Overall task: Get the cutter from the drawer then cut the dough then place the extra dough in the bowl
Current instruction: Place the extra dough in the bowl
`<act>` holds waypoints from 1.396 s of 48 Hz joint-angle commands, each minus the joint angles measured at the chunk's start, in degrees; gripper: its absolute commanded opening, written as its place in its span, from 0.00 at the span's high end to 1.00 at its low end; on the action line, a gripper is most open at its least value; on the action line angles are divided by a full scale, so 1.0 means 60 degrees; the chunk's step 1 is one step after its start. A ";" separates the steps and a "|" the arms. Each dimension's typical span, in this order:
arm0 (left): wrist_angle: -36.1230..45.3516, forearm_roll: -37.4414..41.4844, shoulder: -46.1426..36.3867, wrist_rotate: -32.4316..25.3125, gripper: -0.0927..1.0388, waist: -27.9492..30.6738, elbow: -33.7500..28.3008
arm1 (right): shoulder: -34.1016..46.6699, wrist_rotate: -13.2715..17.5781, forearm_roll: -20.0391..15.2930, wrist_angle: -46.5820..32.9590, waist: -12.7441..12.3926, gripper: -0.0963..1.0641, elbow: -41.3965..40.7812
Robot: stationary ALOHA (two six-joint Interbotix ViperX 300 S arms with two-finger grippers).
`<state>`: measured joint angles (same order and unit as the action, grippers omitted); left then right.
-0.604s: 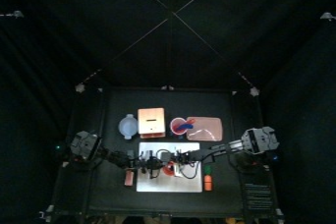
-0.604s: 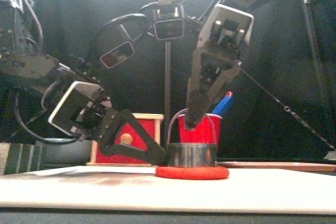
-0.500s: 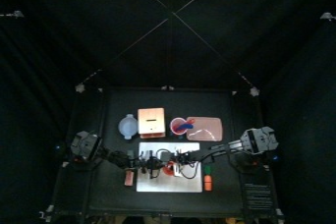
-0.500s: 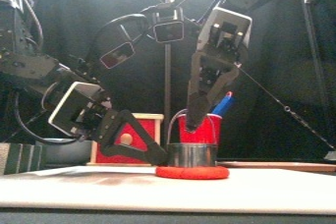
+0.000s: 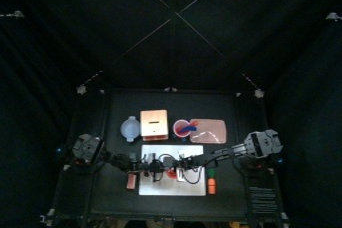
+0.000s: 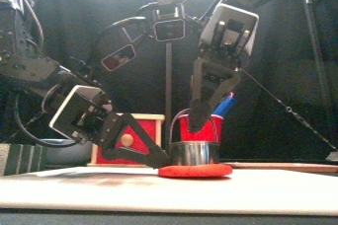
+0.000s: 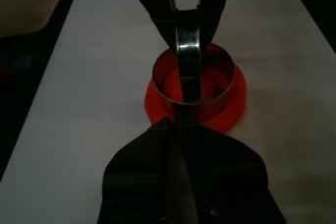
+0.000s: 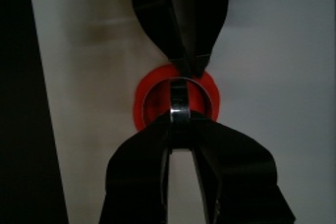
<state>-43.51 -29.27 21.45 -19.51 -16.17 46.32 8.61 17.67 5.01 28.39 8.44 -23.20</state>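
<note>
A flat red disc of dough (image 6: 196,171) lies on the white cutting board (image 7: 92,81). The round metal cutter (image 6: 196,154) stands on the dough (image 7: 223,115). My right gripper (image 8: 182,115) comes down from above and is shut on the cutter's handle (image 7: 187,43). From the left, my left gripper (image 7: 178,135) reaches in low with its jaws shut. Its tips rest at the dough's rim (image 8: 147,95), right against the cutter's wall. Whether they pinch the dough is hidden.
Behind the board stand the blue-grey bowl (image 5: 130,127), the wooden box (image 5: 152,123) and the pink tray (image 5: 209,130). The red cup (image 6: 207,128) with a blue knife shows just behind the cutter. Bare board lies on both sides of the dough.
In the front view both grippers, the cutter and the dough have hardly moved. The right gripper has closed on the handle; the left grip looks the same.
</note>
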 commanded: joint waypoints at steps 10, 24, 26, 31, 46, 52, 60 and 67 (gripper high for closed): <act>0.0044 -0.0059 -0.0059 0.0015 0.41 -0.0029 -0.0088 | -0.0703 0.0000 0.0103 0.0059 -0.0015 0.46 0.0410; 0.0190 -0.0073 -0.0059 0.0015 0.41 -0.0029 -0.0103 | -0.2095 0.0029 0.0337 0.0234 -0.0059 0.46 -0.0029; 0.0190 -0.0073 -0.0059 0.0015 0.41 -0.0029 -0.0103 | -0.2300 0.0029 0.0352 0.0220 -0.0059 0.46 -0.0146; 0.0220 -0.0073 -0.0059 0.0015 0.41 -0.0044 -0.0103 | -0.2754 0.0029 0.0396 0.0220 -0.0146 0.46 -0.0469; 0.0249 -0.0190 -0.0293 0.0000 0.41 -0.0029 -0.0103 | -0.3516 0.0029 0.0264 0.0161 -0.0352 0.46 -0.2388; 0.0439 -0.0234 -0.0615 -0.0044 0.41 -0.0015 -0.0103 | -0.3530 0.0088 0.0234 -0.0366 -0.0396 0.45 -0.3062; 0.0791 -0.0234 -0.1011 -0.0029 0.41 0.0044 -0.0088 | -0.3501 0.0190 0.0322 -0.1392 -0.0454 0.45 -0.3735; 0.1011 -0.0234 -0.1260 -0.0029 0.41 0.0044 -0.0117 | -0.3428 0.0205 0.0293 -0.1816 -0.0454 0.43 -0.3984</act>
<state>-37.53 -30.76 16.00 -19.60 -16.08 46.23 -10.90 18.81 6.86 19.07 5.98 -47.20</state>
